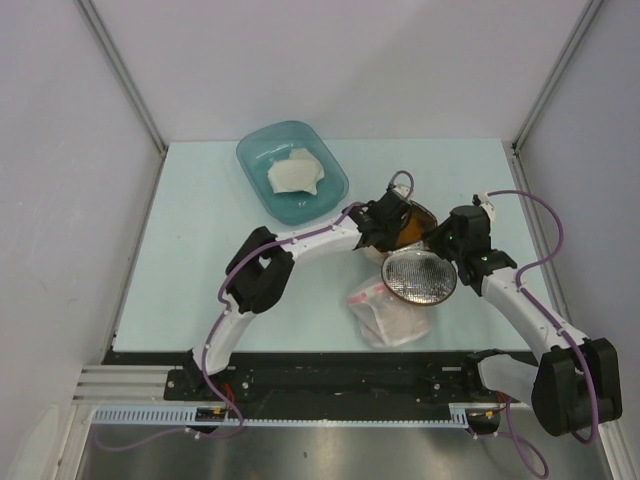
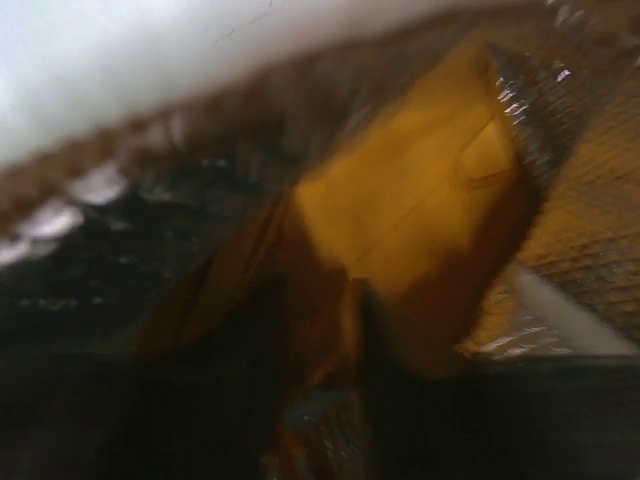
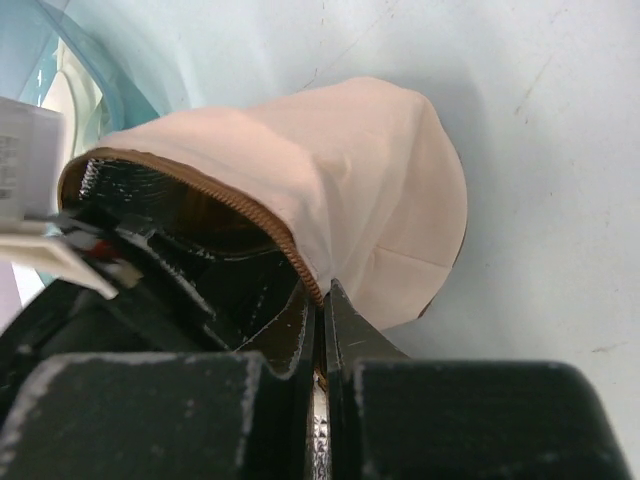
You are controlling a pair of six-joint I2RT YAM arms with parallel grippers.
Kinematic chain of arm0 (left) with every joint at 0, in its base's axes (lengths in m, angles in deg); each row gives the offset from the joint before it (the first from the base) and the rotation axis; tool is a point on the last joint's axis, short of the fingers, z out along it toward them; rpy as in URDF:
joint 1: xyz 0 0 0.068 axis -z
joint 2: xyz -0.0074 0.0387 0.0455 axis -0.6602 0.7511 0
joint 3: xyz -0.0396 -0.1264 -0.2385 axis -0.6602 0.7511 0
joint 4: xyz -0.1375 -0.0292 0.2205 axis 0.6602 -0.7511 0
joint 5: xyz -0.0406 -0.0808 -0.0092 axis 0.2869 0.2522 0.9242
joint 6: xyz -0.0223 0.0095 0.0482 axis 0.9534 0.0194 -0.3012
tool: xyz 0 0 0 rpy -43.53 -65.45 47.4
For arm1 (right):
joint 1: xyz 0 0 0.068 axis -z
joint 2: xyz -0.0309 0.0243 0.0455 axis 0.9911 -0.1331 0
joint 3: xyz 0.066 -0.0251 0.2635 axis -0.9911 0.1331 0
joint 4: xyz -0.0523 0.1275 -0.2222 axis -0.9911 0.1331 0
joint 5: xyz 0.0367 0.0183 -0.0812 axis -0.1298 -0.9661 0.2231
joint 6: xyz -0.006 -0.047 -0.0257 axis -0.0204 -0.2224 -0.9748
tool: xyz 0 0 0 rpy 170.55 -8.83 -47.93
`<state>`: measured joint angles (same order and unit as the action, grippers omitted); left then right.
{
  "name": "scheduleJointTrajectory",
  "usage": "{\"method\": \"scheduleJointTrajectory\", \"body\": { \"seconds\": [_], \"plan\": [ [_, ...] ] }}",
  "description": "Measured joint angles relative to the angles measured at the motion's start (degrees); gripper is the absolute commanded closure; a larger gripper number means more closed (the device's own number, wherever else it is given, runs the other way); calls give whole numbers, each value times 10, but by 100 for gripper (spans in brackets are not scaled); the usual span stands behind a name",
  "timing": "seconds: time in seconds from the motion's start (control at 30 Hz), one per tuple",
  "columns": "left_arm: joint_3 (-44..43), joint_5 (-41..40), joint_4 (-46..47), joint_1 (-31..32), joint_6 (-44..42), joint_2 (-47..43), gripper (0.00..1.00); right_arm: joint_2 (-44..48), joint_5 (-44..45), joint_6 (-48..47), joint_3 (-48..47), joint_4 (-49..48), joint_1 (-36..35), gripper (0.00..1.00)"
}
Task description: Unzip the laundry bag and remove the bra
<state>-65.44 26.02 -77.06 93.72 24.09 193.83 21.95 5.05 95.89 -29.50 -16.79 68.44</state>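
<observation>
The laundry bag [image 1: 419, 277] lies unzipped, its two halves swung apart. The near half turns its silvery mesh face upward, and the far half gapes with the mustard-orange bra [image 1: 422, 224] showing inside it. The zip step therefore looks done, and removing the bra is the step in hand. The right gripper [image 3: 322, 300] stands at the bag's right side, its jaws pinched tight on the brown zip edge of the beige shell, pinning the bag in place. The left gripper [image 1: 385, 225] reaches into the open half from the bag's left. Its wrist view shows only blurred orange fabric and dark mesh, so whether its claw, now narrow and closing, is on the cloth cannot be told. The next move likely calls for a sure pinch on the bra alone, not the mesh, then a lift up and clear of the bag. A clear plastic bag [image 1: 385, 315] lies just in front of the laundry bag, and a teal tub [image 1: 255, 150] sits well off to its far left.
</observation>
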Motion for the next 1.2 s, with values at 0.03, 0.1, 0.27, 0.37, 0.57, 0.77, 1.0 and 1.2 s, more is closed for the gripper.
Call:
{"method": "scheduleJointTrajectory", "body": {
  "seconds": [0.03,0.1,0.27,0.37,0.57,0.77,1.0,1.2],
  "plan": [
    [0,-1,-2,0,0,2,99,1,0,0,0,0,0,100],
    [0,-6,-16,0,-10,5,100,3,0,0,0,0,0,100],
    [8,24,-23,-2,-35,-21,100,10,0,0,0,1,0,100],
    [34,66,-15,-6,-44,-84,99,14,0,0,0,1,1,100],
    [42,185,38,-30,-32,-251,99,20,2,0,0,3,4,100],
    [42,252,76,-60,-2,-301,100,19,2,0,0,2,4,100],
    [3,278,52,-95,21,-300,99,19,2,0,0,3,4,100],
    [-170,268,37,-135,21,-298,100,19,2,0,0,3,4,100]
  ]
}}
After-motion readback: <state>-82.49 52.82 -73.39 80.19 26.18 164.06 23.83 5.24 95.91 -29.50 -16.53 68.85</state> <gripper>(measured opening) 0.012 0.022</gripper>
